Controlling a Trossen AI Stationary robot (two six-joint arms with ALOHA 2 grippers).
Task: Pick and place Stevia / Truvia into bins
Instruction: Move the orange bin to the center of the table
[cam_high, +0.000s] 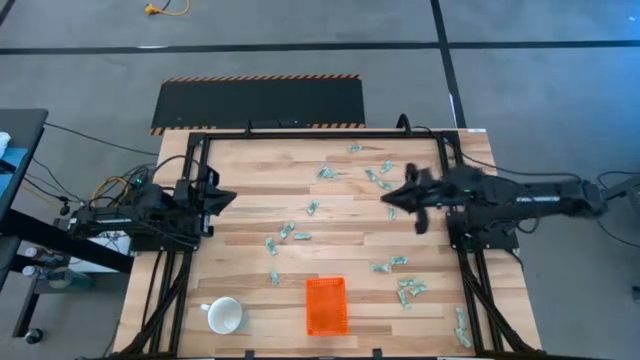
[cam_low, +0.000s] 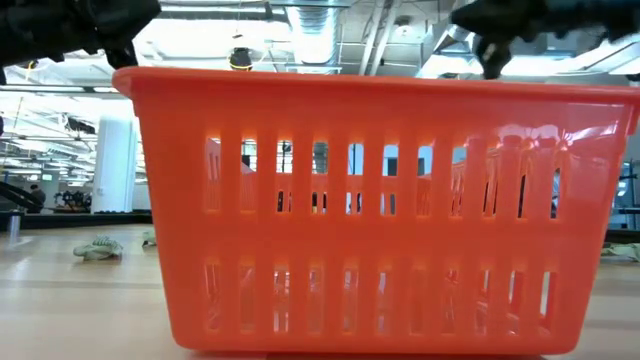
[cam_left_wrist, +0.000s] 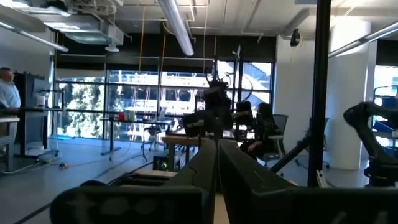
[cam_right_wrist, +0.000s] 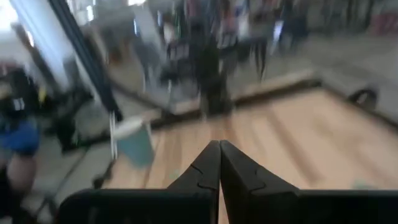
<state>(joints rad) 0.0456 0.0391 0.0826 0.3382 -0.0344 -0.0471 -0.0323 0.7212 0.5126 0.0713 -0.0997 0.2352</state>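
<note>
My right gripper (cam_high: 390, 199) hangs over the far right part of the table (cam_high: 250, 222), fingers (cam_right_wrist: 231, 167) clenched together w/ nothing between them. In the right wrist view they meet in a closed point above bare wood. Just around that gripper lie Stevia / Truvia sachets (cam_high: 378, 178): a loose cluster toward the far edge, beside and beyond the tip. More sachets are scattered mid-table (cam_high: 291, 234) and near the right front corner (cam_high: 409, 289); one shows at table level in the low view (cam_low: 97, 249).

My left gripper (cam_high: 225, 198) waits at the table's left edge, also clenched on nothing; its wrist view shows the fingers (cam_left_wrist: 239, 167) pressed together, pointing level into the room.

The orange bin (cam_high: 326, 305) sits near the front edge, about centre, well apart from both grippers. I can't tell if any sachets are in it. In the low view it fills most of the pic, slotted wall facing the camera. A white mug (cam_high: 224, 316) lies to its left, near the front.
</note>
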